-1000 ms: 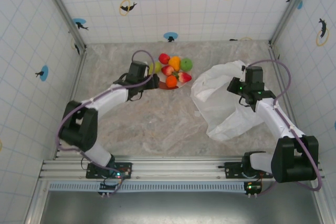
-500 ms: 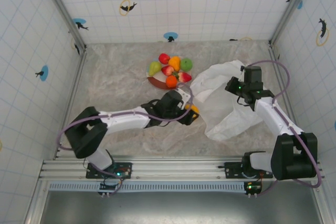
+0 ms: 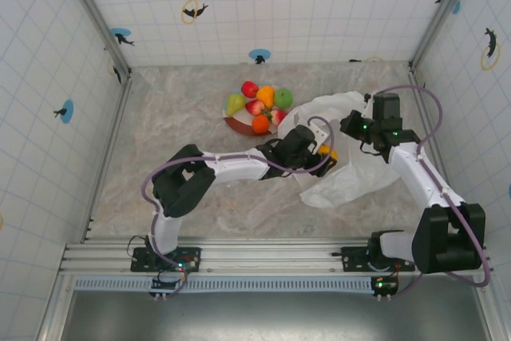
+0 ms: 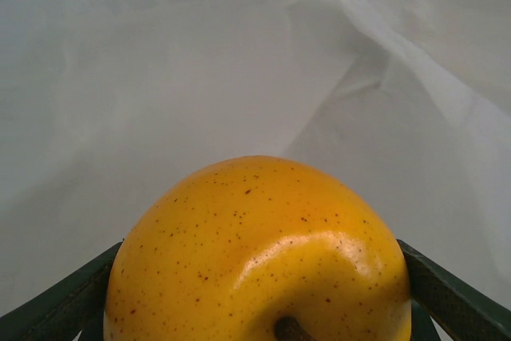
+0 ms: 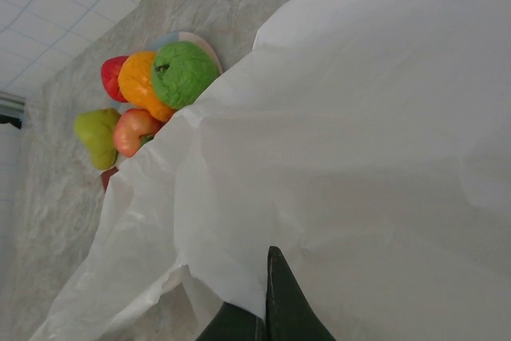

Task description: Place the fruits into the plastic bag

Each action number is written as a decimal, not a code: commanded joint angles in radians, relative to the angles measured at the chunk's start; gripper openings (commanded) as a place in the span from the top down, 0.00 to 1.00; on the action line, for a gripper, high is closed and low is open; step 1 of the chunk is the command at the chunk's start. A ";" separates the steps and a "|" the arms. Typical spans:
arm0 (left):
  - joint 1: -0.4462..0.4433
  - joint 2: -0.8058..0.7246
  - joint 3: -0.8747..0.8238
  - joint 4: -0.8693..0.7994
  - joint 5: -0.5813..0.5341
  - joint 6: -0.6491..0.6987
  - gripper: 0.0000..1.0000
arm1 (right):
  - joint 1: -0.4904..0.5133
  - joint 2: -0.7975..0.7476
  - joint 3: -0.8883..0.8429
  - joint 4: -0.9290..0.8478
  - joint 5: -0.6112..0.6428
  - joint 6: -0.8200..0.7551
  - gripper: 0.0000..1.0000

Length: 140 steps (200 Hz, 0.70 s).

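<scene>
Grasping a yellow fruit (image 4: pixel 255 253), left hand (image 3: pixel 322 153) faces plastic bag (image 3: pixel 351 181) pinched by right hand (image 3: pixel 356 129).

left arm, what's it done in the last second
The left tool left the plate with a yellow fruit clamped in it and swung right, to the mouth of the bag. The right tool kept its hold on the bag's edge, and the bag's folds shifted a little. The plate and the other fruits stayed put.
</scene>
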 commanded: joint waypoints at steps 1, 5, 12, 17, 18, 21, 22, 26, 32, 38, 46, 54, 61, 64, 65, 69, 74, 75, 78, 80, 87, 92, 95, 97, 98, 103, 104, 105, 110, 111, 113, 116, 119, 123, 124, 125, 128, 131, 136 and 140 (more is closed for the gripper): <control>0.004 0.008 0.008 0.058 -0.055 0.023 0.33 | -0.003 -0.058 0.022 -0.033 -0.119 0.061 1.00; 0.004 0.005 0.002 0.070 -0.058 0.023 0.33 | -0.002 -0.066 0.019 -0.031 -0.129 0.072 1.00; 0.004 0.002 -0.008 0.091 -0.064 0.024 0.33 | -0.002 -0.081 0.007 -0.021 -0.149 0.099 1.00; 0.004 -0.002 -0.016 0.105 -0.068 0.025 0.33 | -0.002 -0.093 -0.006 -0.007 -0.165 0.124 1.00; 0.004 -0.002 -0.017 0.109 -0.069 0.024 0.33 | -0.002 -0.095 -0.007 -0.005 -0.168 0.131 1.00; 0.004 -0.004 -0.021 0.117 -0.072 0.025 0.33 | -0.001 -0.103 -0.017 0.009 -0.178 0.147 1.00; 0.004 -0.005 -0.022 0.120 -0.072 0.025 0.33 | -0.001 -0.107 -0.021 0.014 -0.182 0.152 1.00; 0.004 -0.006 -0.027 0.133 -0.079 0.028 0.33 | -0.001 -0.116 -0.034 0.035 -0.195 0.179 1.00; 0.004 -0.006 -0.033 0.148 -0.083 0.032 0.33 | 0.000 -0.132 -0.056 0.065 -0.214 0.217 1.00; 0.004 -0.006 -0.036 0.166 -0.086 0.033 0.33 | 0.002 -0.145 -0.075 0.095 -0.227 0.251 1.00; 0.004 0.000 -0.037 0.189 -0.090 0.035 0.32 | 0.005 -0.162 -0.095 0.124 -0.235 0.290 1.00; 0.006 0.008 -0.037 0.212 -0.090 0.037 0.32 | 0.007 -0.175 -0.110 0.141 -0.234 0.313 1.00; 0.006 0.017 -0.036 0.237 -0.092 0.038 0.32 | 0.007 -0.183 -0.117 0.147 -0.227 0.323 1.00; 0.006 0.022 -0.036 0.248 -0.090 0.035 0.32 | 0.008 -0.185 -0.121 0.148 -0.224 0.326 1.00; 0.005 0.024 -0.036 0.251 -0.090 0.036 0.32 | 0.007 -0.187 -0.121 0.149 -0.224 0.327 1.00; 0.007 0.032 -0.036 0.266 -0.090 0.034 0.32 | 0.007 -0.191 -0.124 0.151 -0.221 0.331 1.00; 0.007 0.042 -0.032 0.281 -0.092 0.030 0.32 | 0.008 -0.193 -0.128 0.155 -0.217 0.337 1.00; 0.007 0.044 -0.032 0.283 -0.092 0.030 0.32 | 0.007 -0.194 -0.129 0.156 -0.216 0.337 1.00; 0.007 0.051 -0.030 0.294 -0.093 0.025 0.31 | 0.007 -0.197 -0.132 0.158 -0.214 0.342 1.00; 0.007 0.055 -0.028 0.301 -0.091 0.023 0.31 | 0.007 -0.196 -0.134 0.161 -0.213 0.344 1.00; 0.007 0.070 -0.024 0.326 -0.087 0.016 0.31 | 0.008 -0.202 -0.143 0.174 -0.211 0.357 1.00; 0.007 0.083 -0.020 0.346 -0.084 0.009 0.30 | 0.009 -0.203 -0.153 0.185 -0.211 0.367 1.00; 0.007 0.088 -0.017 0.358 -0.080 0.007 0.30 | 0.009 -0.205 -0.158 0.193 -0.210 0.373 1.00; 0.007 0.095 -0.015 0.364 -0.077 0.006 0.29 | 0.009 -0.205 -0.164 0.198 -0.209 0.376 1.00; 0.007 0.098 -0.014 0.368 -0.076 0.006 0.30 | 0.009 -0.205 -0.165 0.200 -0.209 0.378 1.00; 0.007 0.111 -0.007 0.383 -0.073 -0.021 0.29 | 0.009 -0.207 -0.175 0.210 -0.208 0.385 1.00; 0.007 0.113 -0.005 0.386 -0.071 -0.027 0.29 | 0.009 -0.207 -0.176 0.212 -0.207 0.386 1.00; 0.007 0.116 -0.004 0.389 -0.069 -0.031 0.29 | 0.009 -0.207 -0.178 0.213 -0.207 0.386 1.00; 0.007 0.132 0.003 0.403 -0.064 -0.043 0.28 | 0.009 -0.206 -0.185 0.218 -0.205 0.390 1.00; 0.007 0.135 0.005 0.406 -0.063 -0.045 0.28 | 0.009 -0.205 -0.186 0.220 -0.205 0.391 1.00; 0.007 0.140 0.008 0.410 -0.061 -0.049 0.28 | 0.008 -0.205 -0.190 0.220 -0.205 0.392 1.00; 0.007 0.149 0.013 0.417 -0.057 -0.056 0.28 | 0.008 -0.205 -0.194 0.225 -0.205 0.394 1.00; 0.007 0.158 0.018 0.423 -0.055 -0.061 0.28 | 0.008 -0.205 -0.199 0.231 -0.205 0.398 1.00; 0.008 0.169 0.024 0.427 -0.053 -0.069 0.27 | 0.008 -0.206 -0.206 0.239 -0.205 0.403 1.00; 0.007 0.172 0.026 0.429 -0.053 -0.072 0.27 | 0.009 -0.206 -0.207 0.241 -0.205 0.404 1.00; 0.007 0.175 0.027 0.429 -0.052 -0.074 0.27 | 0.009 -0.206 -0.208 0.242 -0.205 0.405 1.00; 0.008 0.182 0.028 0.432 -0.054 -0.079 0.27 | 0.009 -0.206 -0.212 0.248 -0.205 0.410 1.00; 0.007 0.190 0.034 0.434 -0.054 -0.085 0.27 | 0.009 -0.206 -0.218 0.256 -0.205 0.414 1.00; 0.008 0.199 0.039 0.439 -0.055 -0.091 0.26 | 0.009 -0.205 -0.223 0.267 -0.205 0.420 1.00; 0.008 0.207 0.041 0.442 -0.058 -0.094 0.25 | 0.009 -0.205 -0.227 0.272 -0.203 0.423 1.00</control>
